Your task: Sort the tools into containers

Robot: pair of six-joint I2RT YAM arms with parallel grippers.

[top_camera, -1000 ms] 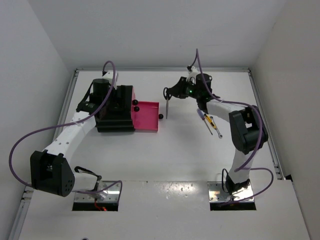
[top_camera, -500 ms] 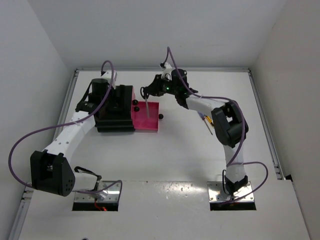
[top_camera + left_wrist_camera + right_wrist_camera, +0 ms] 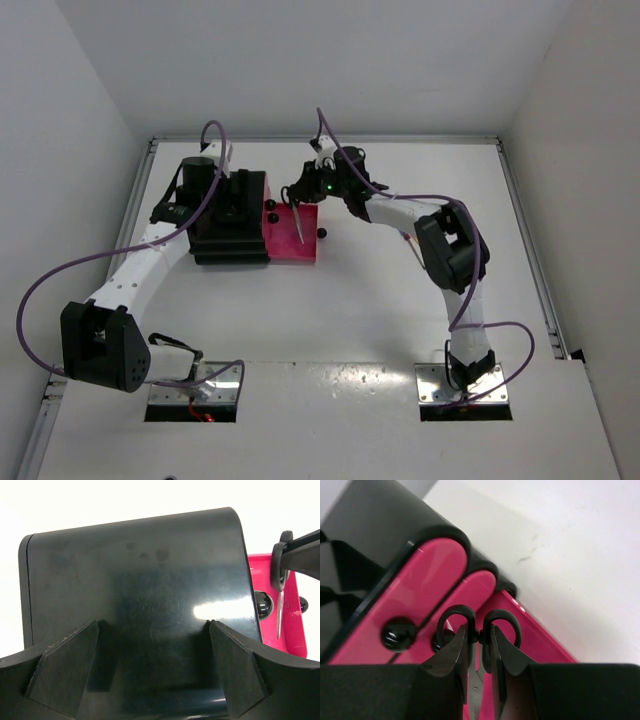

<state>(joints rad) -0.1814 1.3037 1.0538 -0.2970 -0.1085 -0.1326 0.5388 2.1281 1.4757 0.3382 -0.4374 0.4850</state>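
Hanging over the pulled-out shallow pink drawer point(image 3: 285, 246), black-handled scissors point(image 3: 298, 224) point down, right jaws clenched on their handles; left jaws spread wide over the squat black cabinet point(image 3: 135, 570).

White tabletop point(image 3: 350, 310), matte and flat, edged by grey metal rails point(image 3: 530, 250) on the left, right and far sides. Plain white walls point(image 3: 300, 70) on three sides. At the near edge, a white board point(image 3: 330, 420) with two rectangular notches point(image 3: 165, 412). In the right wrist view, a faint dark scuff point(image 3: 526, 557) on the surface.
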